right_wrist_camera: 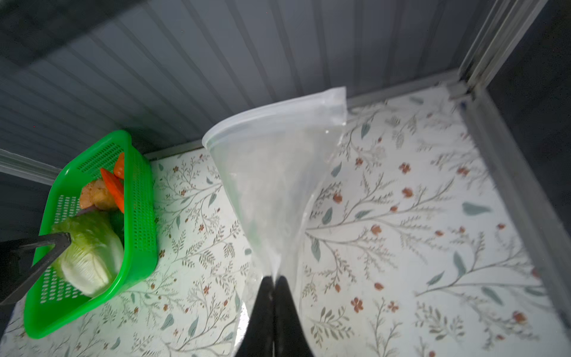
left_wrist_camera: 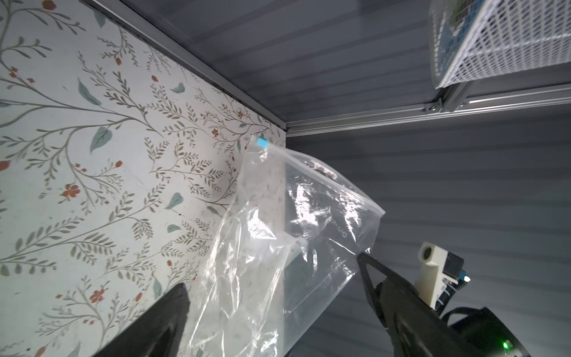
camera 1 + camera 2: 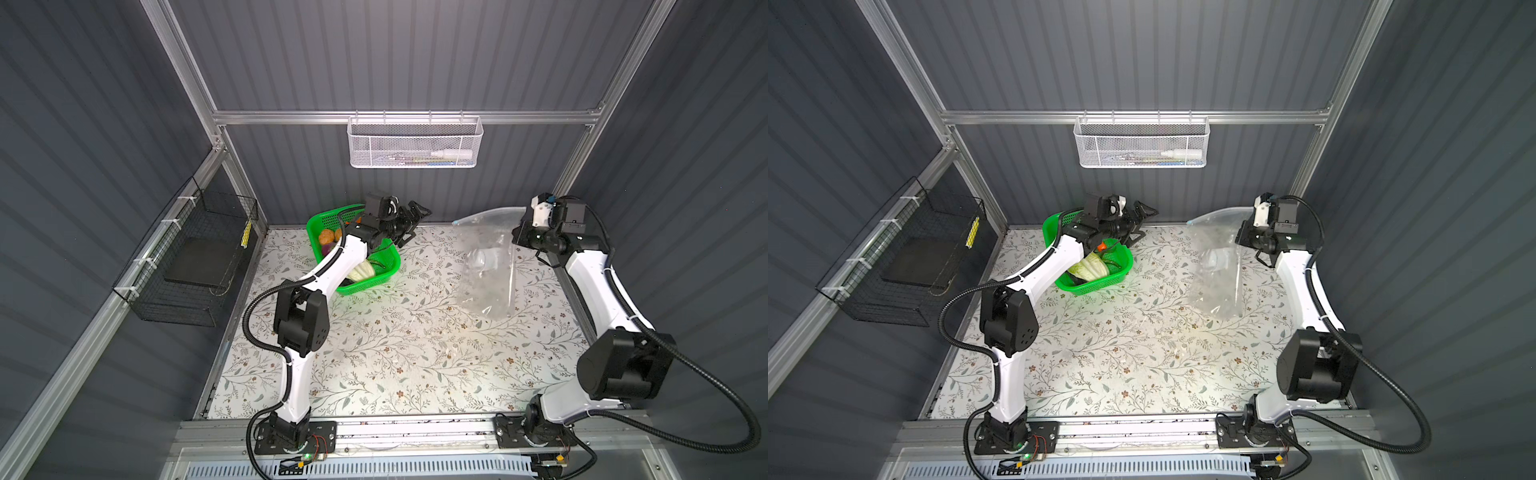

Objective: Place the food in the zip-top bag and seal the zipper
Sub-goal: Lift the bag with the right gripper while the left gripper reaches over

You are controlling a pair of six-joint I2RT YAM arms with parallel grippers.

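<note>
Your right gripper (image 1: 273, 282) is pinched shut on one edge of the zip-top bag (image 1: 272, 173) near the tabletop's (image 3: 415, 353) far right corner. Your left gripper (image 3: 415, 222) is wide open and empty by the basket (image 1: 140, 197) of food (image 1: 95, 194). With a one-sided pinch like that, the film could slip once the cabbage (image 1: 89, 250) lands.

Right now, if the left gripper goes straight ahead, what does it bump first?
Probably the clear zip-top bag, held up by the shut right gripper: the left wrist view shows it straight ahead of the open left gripper. How far is unclear.
</note>
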